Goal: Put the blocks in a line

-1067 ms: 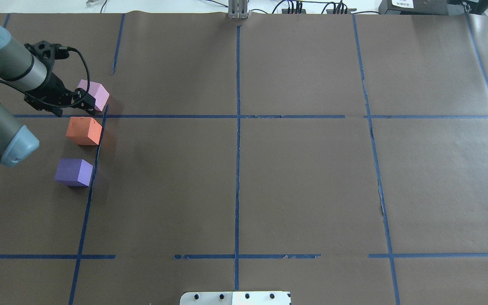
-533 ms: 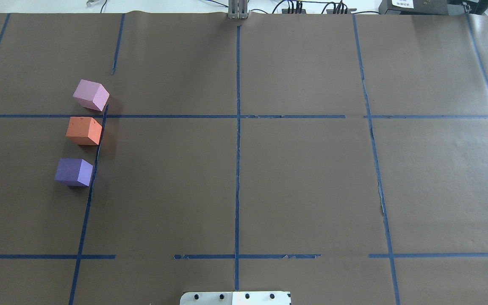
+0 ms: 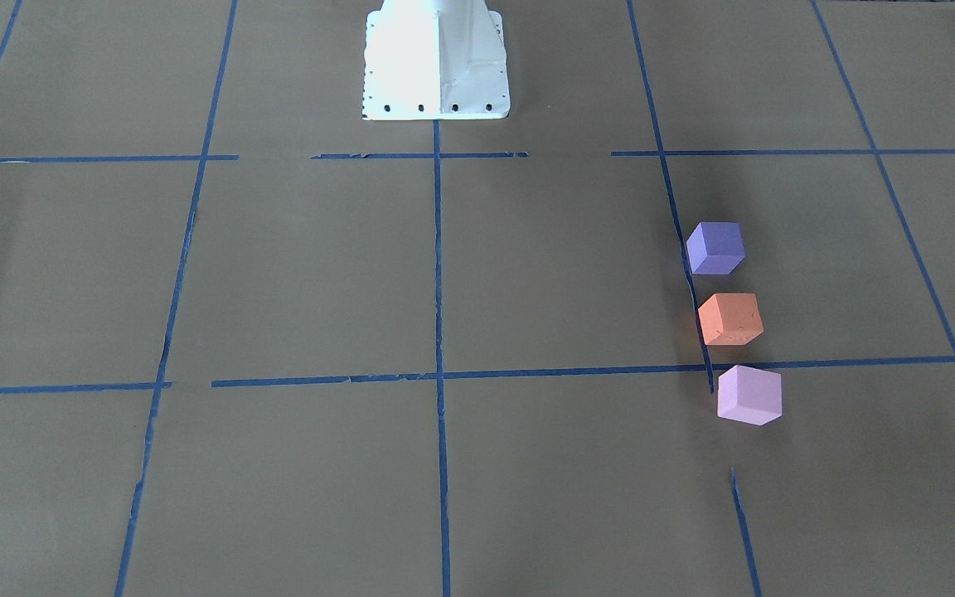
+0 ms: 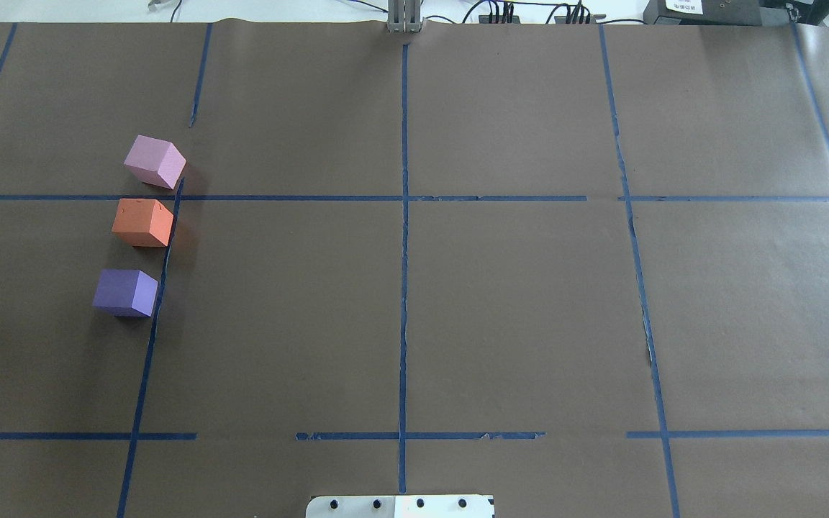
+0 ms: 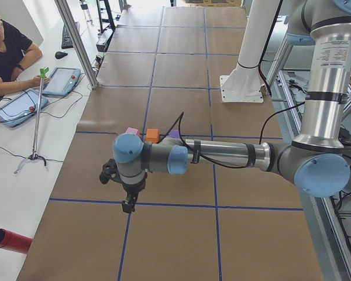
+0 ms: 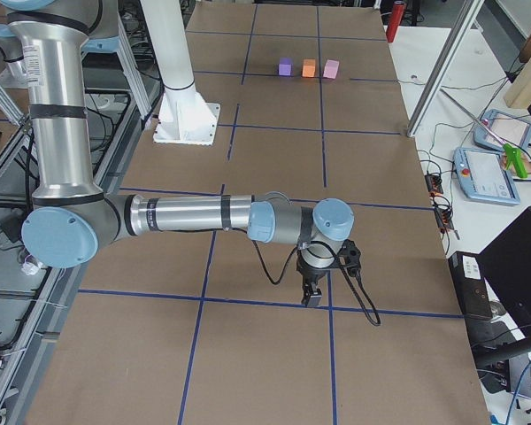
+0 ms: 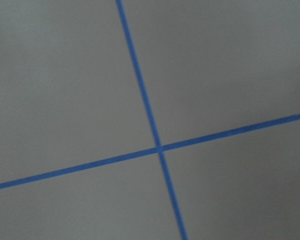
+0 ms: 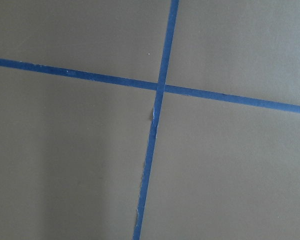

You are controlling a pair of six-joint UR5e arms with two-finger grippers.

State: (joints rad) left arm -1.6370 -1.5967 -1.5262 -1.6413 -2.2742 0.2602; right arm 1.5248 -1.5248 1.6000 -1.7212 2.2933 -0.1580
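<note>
**Three foam cubes in one row (image 3: pixel 730 318)**

Front-facing view: shows three small, matte, foam-like cubes with crisp edges on flat brown paper (image 3: pixel 527 274) gridded with blue tape (image 3: pixel 438 274). Places all three forward of the glossy white base (image 3: pixel 436 62) and off to the robot's left of it. Sets the violet-blue cube (image 3: pixel 715 247) nearest the base, the orange cube (image 3: pixel 730 318) next and the pink-lilac cube (image 3: pixel 748 395) farthest. Leaves a narrow gap between neighbours, with no touching.

Overhead view: gives the same order running away from the base, just beside one tape strip. Picks out faint dents on the orange cube's top face.

Exterior left view: finds the left gripper (image 5: pixel 128 205) on the near arm, pointing down over a tape line, farther from the base than the cubes and well apart from them. Cannot tell the width of the finger gap, nor any hold on anything. Hides only the lower part of the cubes behind the arm's smooth grey-and-blue wrist joints.

Exterior right view: finds the right gripper (image 6: pixel 311 298) pointing down near a tape crossing, on the base's opposite side from the cubes. Again cannot tell the finger gap or any hold.

Left wrist view: takes in plain paper and a slightly blurred tape crossing.

Right wrist view: takes in a sharper crossing with frayed tape edges.
</note>
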